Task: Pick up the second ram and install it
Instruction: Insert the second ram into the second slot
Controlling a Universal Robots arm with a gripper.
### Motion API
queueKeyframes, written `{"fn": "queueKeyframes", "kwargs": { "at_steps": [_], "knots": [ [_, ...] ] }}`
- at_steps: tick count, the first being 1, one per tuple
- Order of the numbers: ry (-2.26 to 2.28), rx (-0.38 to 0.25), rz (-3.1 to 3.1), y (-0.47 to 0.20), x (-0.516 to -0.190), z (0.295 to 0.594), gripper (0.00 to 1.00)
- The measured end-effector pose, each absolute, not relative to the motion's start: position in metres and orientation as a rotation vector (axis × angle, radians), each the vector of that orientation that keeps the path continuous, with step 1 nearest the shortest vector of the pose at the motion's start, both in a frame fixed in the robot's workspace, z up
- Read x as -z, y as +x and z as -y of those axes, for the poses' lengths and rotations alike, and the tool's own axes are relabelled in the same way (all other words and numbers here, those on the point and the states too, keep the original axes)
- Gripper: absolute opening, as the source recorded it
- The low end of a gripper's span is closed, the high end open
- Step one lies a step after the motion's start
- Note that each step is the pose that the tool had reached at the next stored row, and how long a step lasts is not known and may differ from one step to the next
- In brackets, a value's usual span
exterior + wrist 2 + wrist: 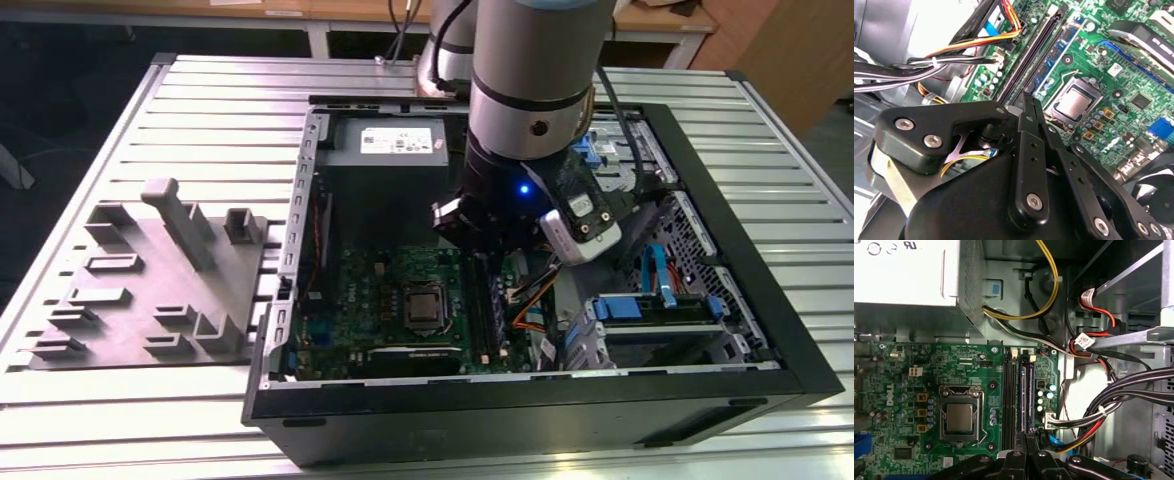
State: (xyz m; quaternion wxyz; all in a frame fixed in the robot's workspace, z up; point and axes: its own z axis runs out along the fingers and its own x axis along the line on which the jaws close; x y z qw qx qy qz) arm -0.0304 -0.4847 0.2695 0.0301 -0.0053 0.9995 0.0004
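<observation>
One arm, one gripper (487, 262), and it hangs low inside the open computer case (534, 405) on the slatted table (227, 110). Count the memory sticks: two, one in a slot and, beside it, the second ram (1024, 395), dark blue, standing on edge in line with the slots. Two empty black slot rails (1010, 400) lie just beside it, between the stick and the one processor socket (960, 415). In the exterior view that whole slot bank sits to the exterior view's right of the socket on the green motherboard (360, 290).

Now the tool. In both wrist views its two fingers (1014, 460) are drawn nearly together, with only a thin slit between them. The stick runs straight into that slit, pinched at the tips, and its far half reaches out beyond them along the slot line.

One power supply (387, 140) sits at the far end of the case. One grey fixture tray (147, 290) rests outside, on the exterior view's left.
</observation>
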Motion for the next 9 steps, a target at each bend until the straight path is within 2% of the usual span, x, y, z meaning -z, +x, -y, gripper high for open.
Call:
{"fn": "queueKeyframes", "kwargs": {
  "at_steps": [9],
  "knots": [
    [-0.016, -0.002, -3.081, -0.0304, -0.2650, 0.4847, 0.11]
  ]
}}
